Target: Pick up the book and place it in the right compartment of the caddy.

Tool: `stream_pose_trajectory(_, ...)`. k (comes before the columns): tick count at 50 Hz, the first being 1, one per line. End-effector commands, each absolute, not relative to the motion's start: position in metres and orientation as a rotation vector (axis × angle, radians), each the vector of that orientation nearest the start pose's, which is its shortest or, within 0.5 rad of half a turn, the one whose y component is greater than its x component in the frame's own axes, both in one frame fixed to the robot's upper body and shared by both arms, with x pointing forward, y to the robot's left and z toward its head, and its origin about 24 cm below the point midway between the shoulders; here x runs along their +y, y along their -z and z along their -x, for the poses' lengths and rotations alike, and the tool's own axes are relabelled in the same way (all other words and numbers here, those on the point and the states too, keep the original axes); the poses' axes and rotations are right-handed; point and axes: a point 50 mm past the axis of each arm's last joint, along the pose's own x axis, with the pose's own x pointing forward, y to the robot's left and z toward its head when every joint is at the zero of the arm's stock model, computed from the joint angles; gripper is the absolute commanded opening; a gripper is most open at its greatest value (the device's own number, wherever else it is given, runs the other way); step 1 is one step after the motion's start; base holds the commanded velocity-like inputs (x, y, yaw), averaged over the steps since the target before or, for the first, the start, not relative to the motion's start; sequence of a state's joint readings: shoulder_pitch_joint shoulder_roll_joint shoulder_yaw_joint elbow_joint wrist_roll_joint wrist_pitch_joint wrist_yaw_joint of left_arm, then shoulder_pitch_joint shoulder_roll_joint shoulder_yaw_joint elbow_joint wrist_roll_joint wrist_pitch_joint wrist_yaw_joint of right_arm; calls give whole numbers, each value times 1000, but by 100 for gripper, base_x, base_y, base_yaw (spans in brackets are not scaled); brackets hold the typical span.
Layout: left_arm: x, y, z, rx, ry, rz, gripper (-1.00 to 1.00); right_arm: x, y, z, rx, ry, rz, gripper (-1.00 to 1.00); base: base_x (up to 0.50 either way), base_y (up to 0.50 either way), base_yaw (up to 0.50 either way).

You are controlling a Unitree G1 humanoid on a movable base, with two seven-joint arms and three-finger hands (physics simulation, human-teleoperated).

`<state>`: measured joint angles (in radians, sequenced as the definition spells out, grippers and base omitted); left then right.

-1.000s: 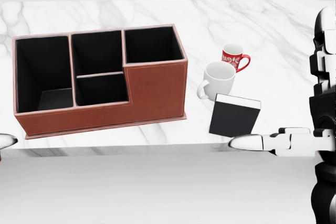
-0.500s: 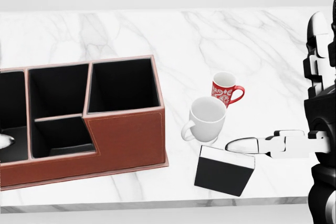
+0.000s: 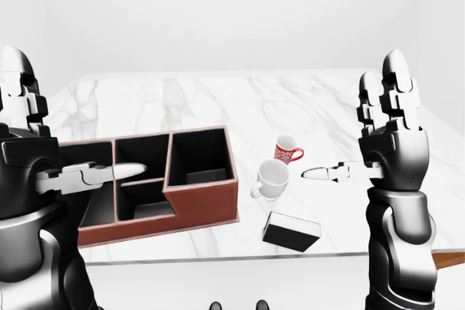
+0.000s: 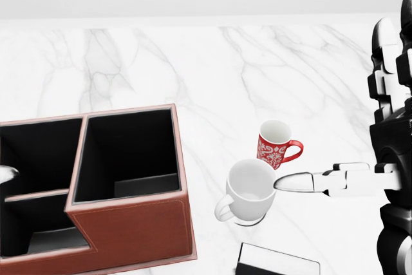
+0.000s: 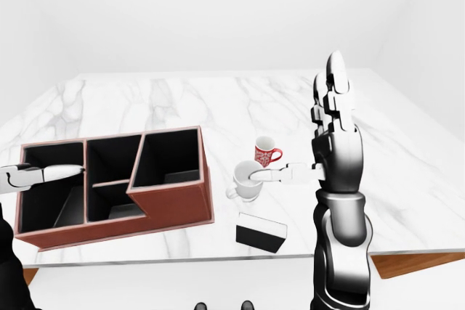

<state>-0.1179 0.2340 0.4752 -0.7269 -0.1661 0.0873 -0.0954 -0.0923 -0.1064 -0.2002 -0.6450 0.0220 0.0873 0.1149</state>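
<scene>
The black book (image 3: 291,231) stands upright on the white marble table (image 3: 218,96) near its lower edge, below the mugs; in the head view only its top edge (image 4: 277,264) shows at the bottom. The red-brown caddy (image 3: 203,205) stands to its left, and its right compartment (image 4: 122,149) is dark and holds nothing. My right hand (image 3: 352,132) is open with its fingers upright, above and to the right of the book; its thumb (image 4: 299,182) points left at the white mug. My left hand (image 3: 76,114) is open over the caddy's left part.
A white mug (image 4: 248,191) stands between the caddy and my right hand, just above the book. A red patterned mug (image 4: 275,145) stands just beyond it. The table's lower edge (image 3: 218,260) runs close under the book and the caddy.
The camera has moved in and to the right, so the whole head view shifted down and left. The book now shows at the bottom edge. My right thumb now lies by the white mug's rim.
</scene>
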Motion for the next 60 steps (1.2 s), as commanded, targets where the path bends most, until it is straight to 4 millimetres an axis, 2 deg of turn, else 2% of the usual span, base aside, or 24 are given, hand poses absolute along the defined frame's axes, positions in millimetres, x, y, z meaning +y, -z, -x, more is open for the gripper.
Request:
stream_pose_trajectory(1, 238, -239, -189, -816, -213, -236, 100, -180, -202, -216, -651, -5, 215, 100, 0, 0, 0)
stream_pose_trajectory(12, 238, -242, -187, -831, -217, -238, 100, -176, -205, -208, -651, -19, 365, 100, 0, 0, 0)
stream_pose_trajectory(22, 239, -246, -184, -850, -220, -242, 100, -173, -181, -198, -495, -58, 533, 100, 0, 0, 0)
stream_pose_trajectory(34, 239, -243, -183, -839, -221, -247, 100, -171, -144, -192, -292, -103, 563, 100, 0, 0, 0)
stream_pose_trajectory(60, 240, -240, -185, -818, -223, -249, 100, -169, -119, -175, -138, -153, 568, 100, 0, 0, 0)
